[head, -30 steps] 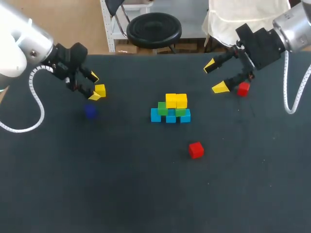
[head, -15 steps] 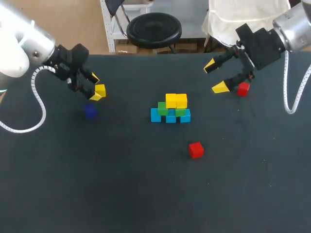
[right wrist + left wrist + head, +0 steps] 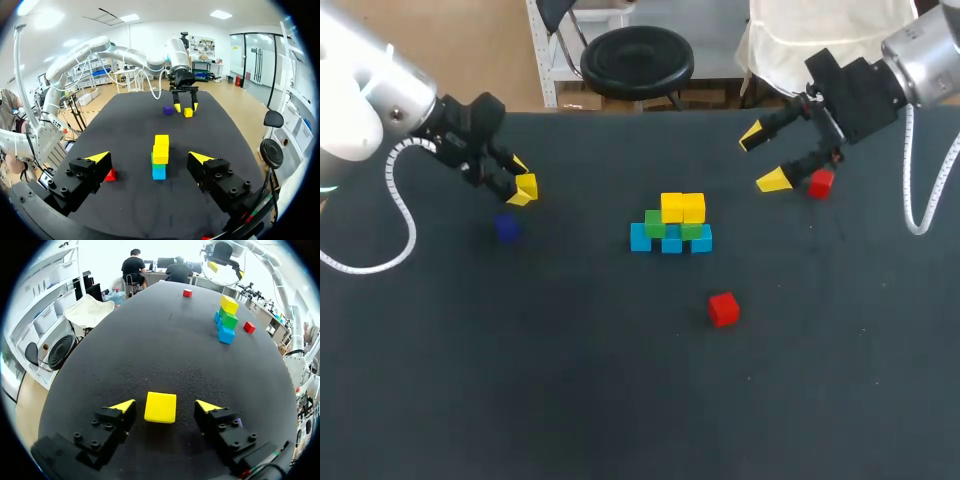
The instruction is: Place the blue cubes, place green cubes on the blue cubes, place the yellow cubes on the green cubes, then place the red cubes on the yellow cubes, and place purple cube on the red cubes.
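Note:
A loose yellow cube [image 3: 527,186] sits on the black table at the far left, between the fingers of my left gripper [image 3: 518,180]. In the left wrist view this cube [image 3: 160,407] has a gap on each side, so the left gripper [image 3: 165,406] is open around it. The stack [image 3: 671,226] at the table's middle has three blue cubes, two green on them and two yellow on top. One red cube [image 3: 723,309] lies in front of the stack. Another red cube [image 3: 821,183] lies at the far right, beside my open, empty right gripper [image 3: 763,158]. A purple cube [image 3: 506,228] lies just in front of the left gripper.
The right wrist view looks across the table past the stack [image 3: 160,155] to the left gripper [image 3: 184,106], the purple cube [image 3: 168,110] and the yellow cube [image 3: 188,112]. A red cube [image 3: 110,174] lies by the right gripper's [image 3: 149,157] finger. Bare black tabletop [image 3: 570,380] fills the near half.
My left gripper's fingers have drawn in a little towards the yellow cube between them. The right arm, the stack and the other cubes have not moved.

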`<state>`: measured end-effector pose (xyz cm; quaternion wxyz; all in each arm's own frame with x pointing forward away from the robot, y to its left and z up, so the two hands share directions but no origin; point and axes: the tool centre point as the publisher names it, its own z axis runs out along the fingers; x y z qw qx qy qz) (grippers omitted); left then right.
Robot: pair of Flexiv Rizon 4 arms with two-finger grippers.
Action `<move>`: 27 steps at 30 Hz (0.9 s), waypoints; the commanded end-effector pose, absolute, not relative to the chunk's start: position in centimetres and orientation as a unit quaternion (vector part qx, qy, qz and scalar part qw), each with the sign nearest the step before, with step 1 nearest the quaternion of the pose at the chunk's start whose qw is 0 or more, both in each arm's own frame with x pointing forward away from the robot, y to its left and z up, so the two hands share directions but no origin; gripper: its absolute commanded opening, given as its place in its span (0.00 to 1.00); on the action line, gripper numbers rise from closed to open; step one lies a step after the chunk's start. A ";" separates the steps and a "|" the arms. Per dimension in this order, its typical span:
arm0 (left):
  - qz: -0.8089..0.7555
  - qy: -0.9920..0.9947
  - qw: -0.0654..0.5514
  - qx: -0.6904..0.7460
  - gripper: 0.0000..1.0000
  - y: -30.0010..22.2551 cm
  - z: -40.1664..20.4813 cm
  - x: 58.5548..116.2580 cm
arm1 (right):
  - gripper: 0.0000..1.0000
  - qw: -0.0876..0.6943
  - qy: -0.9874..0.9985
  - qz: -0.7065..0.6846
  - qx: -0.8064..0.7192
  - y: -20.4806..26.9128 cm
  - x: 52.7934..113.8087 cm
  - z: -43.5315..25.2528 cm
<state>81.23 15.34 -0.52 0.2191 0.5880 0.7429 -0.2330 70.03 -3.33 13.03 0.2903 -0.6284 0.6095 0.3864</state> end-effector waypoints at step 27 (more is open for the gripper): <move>-0.230 0.714 0.230 0.620 0.00 9.9 5.2 76.6 | 1.00 0.291 0.609 0.387 -0.628 -3.3 70.0 13.0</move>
